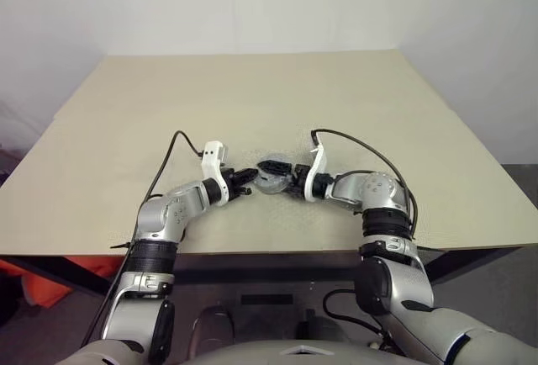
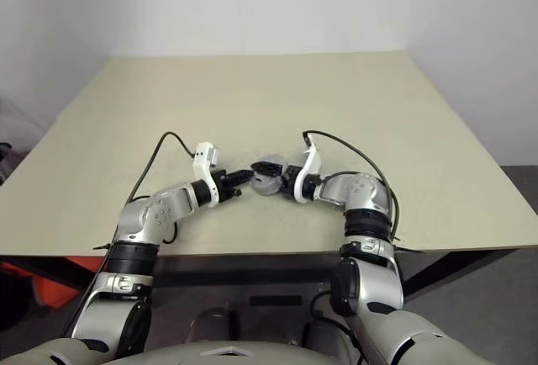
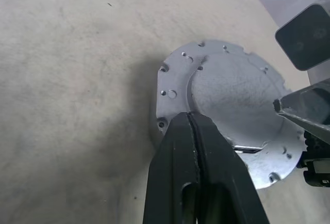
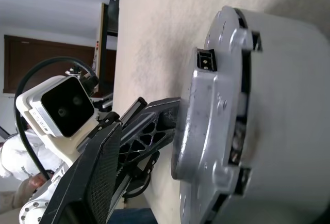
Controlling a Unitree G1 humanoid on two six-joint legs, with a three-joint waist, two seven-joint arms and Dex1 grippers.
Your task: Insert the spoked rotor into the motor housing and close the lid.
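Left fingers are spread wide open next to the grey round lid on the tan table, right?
Not quite. The left gripper's black fingers are pressed shut, not spread open; the left wrist view shows them closed together at the rim of the flat grey round lid. The rest holds: the lid sits on the tan table.

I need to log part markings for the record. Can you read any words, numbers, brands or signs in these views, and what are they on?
None can be read. The lid shows bare grey metal with small holes, no lettering. The left gripper, the right gripper and the table carry no legible marks.
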